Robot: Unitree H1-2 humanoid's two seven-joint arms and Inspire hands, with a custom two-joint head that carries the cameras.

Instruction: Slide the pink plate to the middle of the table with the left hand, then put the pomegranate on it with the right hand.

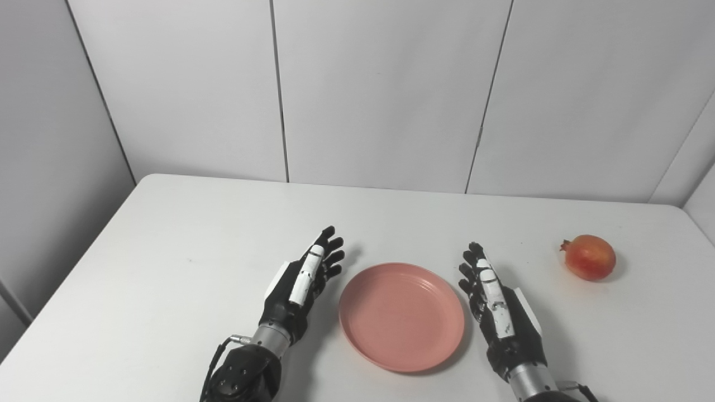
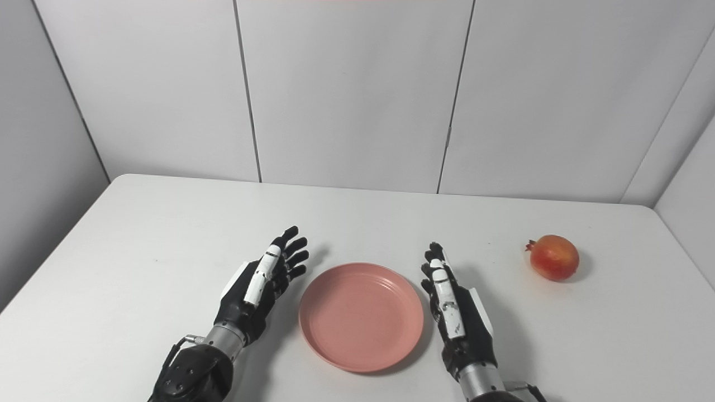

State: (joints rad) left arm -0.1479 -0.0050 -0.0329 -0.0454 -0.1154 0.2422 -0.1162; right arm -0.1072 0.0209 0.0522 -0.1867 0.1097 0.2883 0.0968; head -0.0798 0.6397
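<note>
A round pink plate lies flat on the white table, near the front and about midway across, with nothing on it. My left hand stands just left of the plate, open, fingers stretched forward, a small gap between it and the rim. On the plate's right side my right hand is open too, held edge-up close to the rim. A red-orange pomegranate rests on the table well to the right of the right hand, its crown pointing left.
White wall panels close off the table's far edge and both sides. The table's right edge runs just beyond the pomegranate. Bare tabletop stretches across the left half and the back.
</note>
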